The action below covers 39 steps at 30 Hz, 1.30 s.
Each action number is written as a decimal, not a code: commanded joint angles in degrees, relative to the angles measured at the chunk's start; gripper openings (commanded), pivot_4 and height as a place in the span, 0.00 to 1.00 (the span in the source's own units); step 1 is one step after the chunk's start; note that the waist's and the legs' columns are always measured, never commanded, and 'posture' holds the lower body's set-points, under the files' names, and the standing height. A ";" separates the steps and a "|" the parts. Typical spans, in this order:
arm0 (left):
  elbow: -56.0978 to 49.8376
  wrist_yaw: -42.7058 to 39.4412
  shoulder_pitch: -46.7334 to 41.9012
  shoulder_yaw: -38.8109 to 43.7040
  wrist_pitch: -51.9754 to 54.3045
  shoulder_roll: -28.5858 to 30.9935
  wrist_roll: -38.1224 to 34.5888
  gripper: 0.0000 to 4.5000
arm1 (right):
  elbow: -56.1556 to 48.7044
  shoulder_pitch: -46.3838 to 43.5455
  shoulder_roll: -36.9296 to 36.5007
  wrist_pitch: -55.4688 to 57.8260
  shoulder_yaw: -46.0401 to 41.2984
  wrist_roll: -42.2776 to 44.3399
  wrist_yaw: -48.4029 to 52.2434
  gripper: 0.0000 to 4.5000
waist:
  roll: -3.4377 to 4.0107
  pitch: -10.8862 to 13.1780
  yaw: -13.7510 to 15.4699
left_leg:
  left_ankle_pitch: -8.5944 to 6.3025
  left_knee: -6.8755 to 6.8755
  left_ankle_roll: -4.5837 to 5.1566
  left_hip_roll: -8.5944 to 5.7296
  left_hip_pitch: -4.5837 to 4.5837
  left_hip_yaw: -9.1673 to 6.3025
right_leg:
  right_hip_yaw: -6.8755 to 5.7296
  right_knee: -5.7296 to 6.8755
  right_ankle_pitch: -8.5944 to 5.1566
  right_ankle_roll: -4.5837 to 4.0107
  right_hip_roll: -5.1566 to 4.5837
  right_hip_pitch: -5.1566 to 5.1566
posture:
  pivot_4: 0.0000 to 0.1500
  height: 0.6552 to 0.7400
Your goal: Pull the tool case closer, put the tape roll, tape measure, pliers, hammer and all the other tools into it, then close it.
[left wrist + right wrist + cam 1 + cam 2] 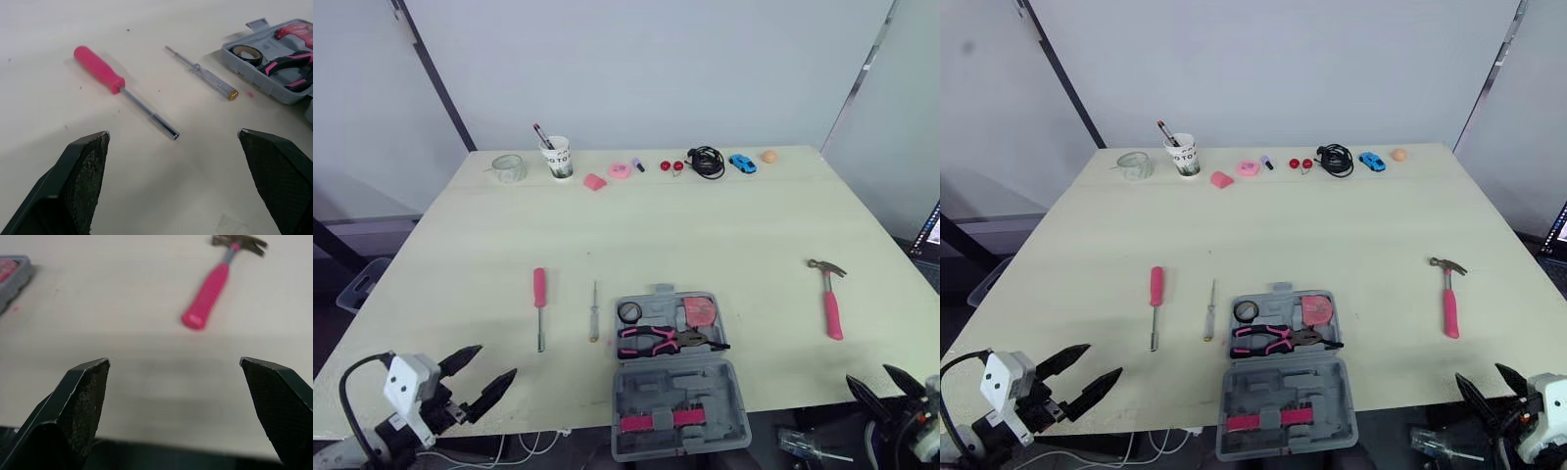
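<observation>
The grey tool case (675,384) lay open at the near edge of the table (705,235), about midway across, with its lid folded out toward the robot. In its tray sat a black tape roll (629,312), pink-and-black pliers (656,341) and a pink tape measure (699,311). A pink strip (656,421) ran across the lid.

Just left of the case lay a slim clear-handled tester screwdriver (594,311), and beyond it a pink-handled screwdriver (539,304). The pink-handled hammer (830,299) lay well to the right of the case, its head pointing away from the robot.

The left gripper (496,360) hung over the near left corner of the table with its fingers spread wide, holding nothing. The right gripper (867,372) hung off the near right edge, equally wide and empty.

Along the far edge stood a glass jar (508,168), a white paper cup (558,157) holding pens, its black lettering too small to read, a black cable (706,161), a blue toy car (742,163) and an orange ball (769,156).
</observation>
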 commanded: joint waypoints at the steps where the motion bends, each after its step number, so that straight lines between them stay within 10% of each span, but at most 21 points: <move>1: -0.74 -2.28 -1.29 -1.54 -1.66 1.54 0.79 1.00 | -4.49 -1.35 -2.04 0.76 2.08 -0.16 1.66 1.00 | -0.02 -0.02 0.05 | 0.00 0.00 0.00 0.00 0.01 -0.01 | -0.01 0.00 0.00 0.00 0.01 0.01 | 1.00 1.00; 14: -4.41 -10.63 -10.96 -15.85 1.58 7.81 4.27 1.00 | -7.21 -15.20 -9.01 5.78 18.81 -4.50 10.38 1.00 | -0.13 -0.08 0.26 | 0.02 0.10 0.03 -0.04 0.03 0.01 | 0.00 0.09 0.02 0.01 0.07 0.06 | 1.00 1.00; 18: -2.58 -12.42 -14.07 -19.61 1.58 8.31 5.61 1.00 | -4.69 -19.88 -8.19 6.18 22.01 -5.03 11.56 0.70 | -0.12 -0.07 0.25 | 0.02 0.08 0.03 -0.13 -0.02 0.01 | 0.02 0.10 0.02 0.00 0.25 0.06 | 1.00 1.00; 24: 2.83 -15.71 -18.82 -25.40 -0.74 9.00 9.79 0.50 | -1.30 -24.56 -9.37 5.63 27.84 -8.82 14.57 0.05 | -0.13 -0.08 0.31 | 0.03 0.09 0.03 -0.12 0.04 0.03 | 0.04 0.15 0.02 0.00 0.33 0.09 | 1.00 1.00; 28: 5.62 -16.64 -21.34 -28.04 -1.07 8.37 10.75 0.06 | 1.20 -27.17 -10.27 4.08 31.26 -12.31 16.44 0.00 | -0.14 -0.08 0.24 | 0.03 0.13 0.03 -0.13 0.06 0.05 | 0.06 0.21 0.02 0.00 0.34 0.09 | 1.00 1.00; 39: 11.14 -16.44 -25.78 -33.28 -0.88 6.80 14.34 0.02 | 6.51 -32.70 -9.65 2.04 37.92 -19.81 16.30 0.00 | -0.15 -0.08 0.25 | 0.03 0.16 0.03 -0.14 0.06 0.07 | 0.06 0.28 0.03 0.01 0.37 0.08 | 1.00 1.00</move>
